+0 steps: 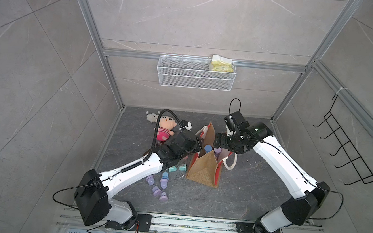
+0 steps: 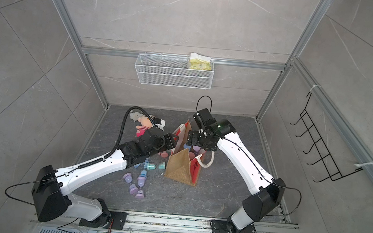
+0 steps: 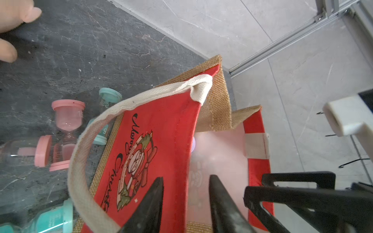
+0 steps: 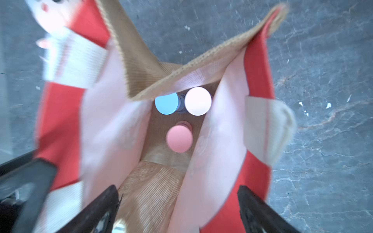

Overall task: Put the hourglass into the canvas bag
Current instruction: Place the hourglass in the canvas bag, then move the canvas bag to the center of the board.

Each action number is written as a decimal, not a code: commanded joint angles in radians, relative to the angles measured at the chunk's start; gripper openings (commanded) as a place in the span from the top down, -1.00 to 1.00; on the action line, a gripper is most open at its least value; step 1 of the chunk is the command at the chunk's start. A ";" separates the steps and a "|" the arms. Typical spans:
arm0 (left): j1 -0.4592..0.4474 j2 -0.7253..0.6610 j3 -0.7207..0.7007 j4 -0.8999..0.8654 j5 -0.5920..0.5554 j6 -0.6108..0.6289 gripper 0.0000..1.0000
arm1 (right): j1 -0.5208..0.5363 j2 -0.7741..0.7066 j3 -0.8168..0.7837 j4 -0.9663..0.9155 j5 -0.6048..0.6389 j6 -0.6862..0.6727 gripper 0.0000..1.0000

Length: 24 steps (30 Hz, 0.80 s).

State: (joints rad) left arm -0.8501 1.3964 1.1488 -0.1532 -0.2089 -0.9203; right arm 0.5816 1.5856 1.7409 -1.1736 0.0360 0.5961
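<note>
Left arm [image 1: 130,169] and right arm [image 1: 276,161] reach over the canvas bag [image 1: 201,169]. Right gripper [image 4: 176,188] gapes above its mouth; its wrist view shows three hourglasses [image 4: 179,138] standing inside. Left gripper [image 3: 186,177], jaws apart, straddles the rim of the red panel [image 3: 167,121]. Only the top views show purple hourglasses [image 1: 159,188] outside.

Upright canvas bag [image 1: 202,171] beside scattered hourglasses [image 1: 163,182]
</note>
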 commanded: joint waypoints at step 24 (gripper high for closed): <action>0.002 -0.295 -0.089 -0.678 -0.097 0.117 -0.38 | -0.046 -0.083 -0.274 0.189 -0.023 0.074 0.04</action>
State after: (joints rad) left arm -0.8463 1.0939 1.0863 -0.7464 -0.3264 -0.7815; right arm 0.5388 1.5009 1.4864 -1.0496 -0.0124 0.6636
